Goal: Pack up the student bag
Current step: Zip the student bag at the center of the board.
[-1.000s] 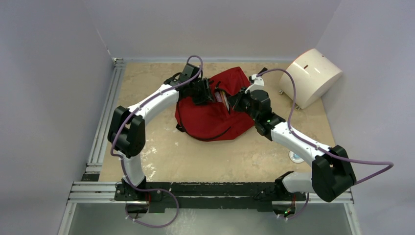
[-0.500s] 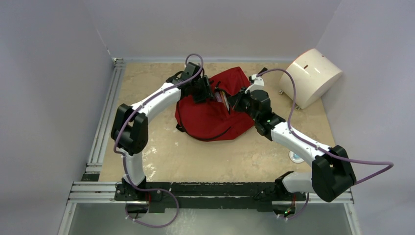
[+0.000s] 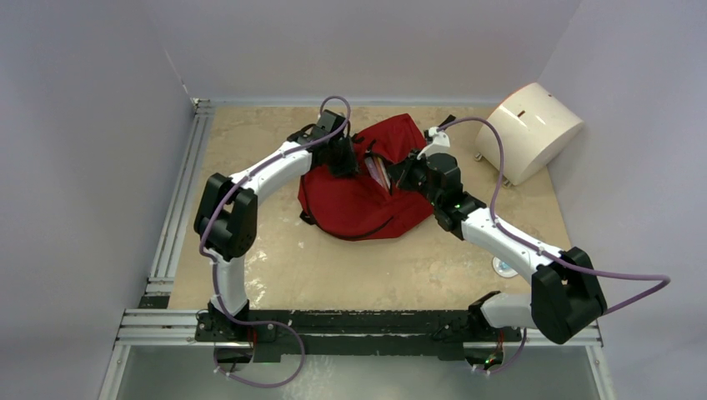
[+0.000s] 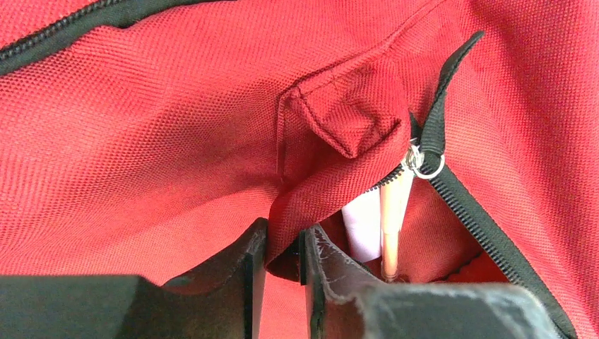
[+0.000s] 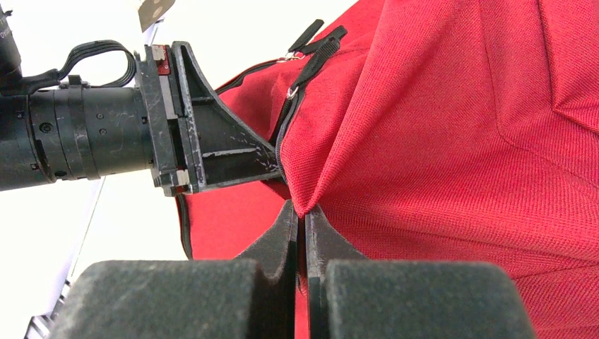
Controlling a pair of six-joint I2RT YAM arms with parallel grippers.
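Dark-red fabric filled nearly all I saw from my left wrist. The student bag [image 3: 358,196] lay on the tan table [image 3: 350,267] at its far middle, between my two arms. The white rounded box [image 3: 534,129] stood well apart from it at the far right corner.

My left pincer [image 4: 282,239] was almost closed, its jaws parted only by the thin fold of the bag's cloth they pinched at the edge of the opening. Just right of that fold the black zipper [image 4: 487,233] ran down the side of the opening, with its silver pull ring [image 4: 422,167] hanging near the top. Below the ring, inside the gap, a pale wooden stick [image 4: 393,212] stood upright beside something whitish-pink [image 4: 364,226]; I could not tell what either was.

My right pincer [image 5: 300,215] was clamped tight on another ridge of the red cloth, which rose from its tips in a tented fold. From that wrist I saw my left pincer's black fingers [image 5: 226,152] just beside mine, reaching in from the left at the zipper edge.

From above, both pincers met over the far part of the bag, left on its left side and right on its right. A striped pinkish thing [image 3: 379,171] showed in the slit between them.
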